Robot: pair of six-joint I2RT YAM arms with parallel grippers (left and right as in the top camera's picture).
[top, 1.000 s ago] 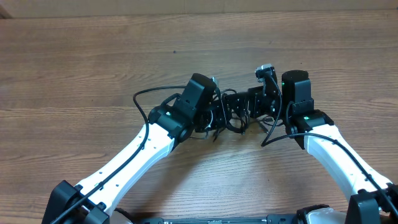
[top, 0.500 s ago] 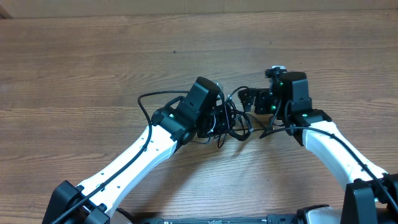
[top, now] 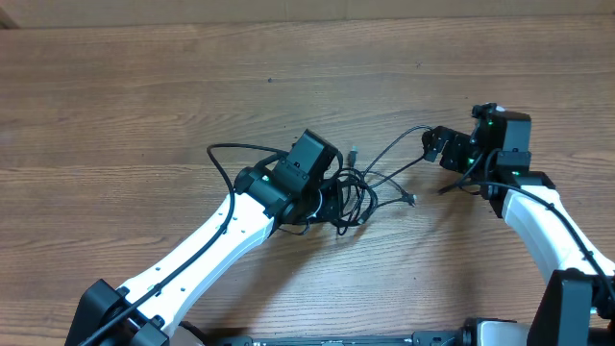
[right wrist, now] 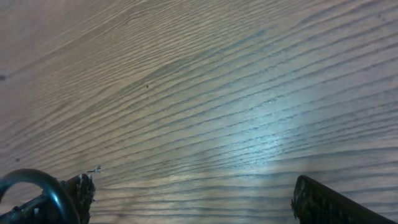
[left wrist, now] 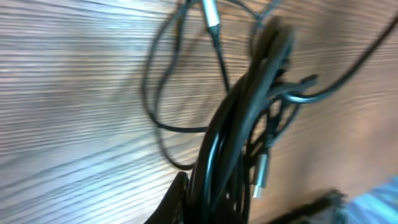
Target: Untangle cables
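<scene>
The cables [top: 354, 192] are seen as thin black cords bunched in a tangled knot (silvery plug tips showing) held up by the left gripper, one strand stretched rightward.

One tangle of cables [top: 357, 187], strand count unclear; two silvery plug tips [left wrist: 261, 174] visible. Left pincer [left wrist: 205, 211] plus right pincer [right wrist: 199, 199]: two. One table [top: 144, 96].

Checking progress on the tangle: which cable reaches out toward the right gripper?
The lone cable arcing from the bundle to the right gripper; the rest hang looped from the left gripper.
</scene>
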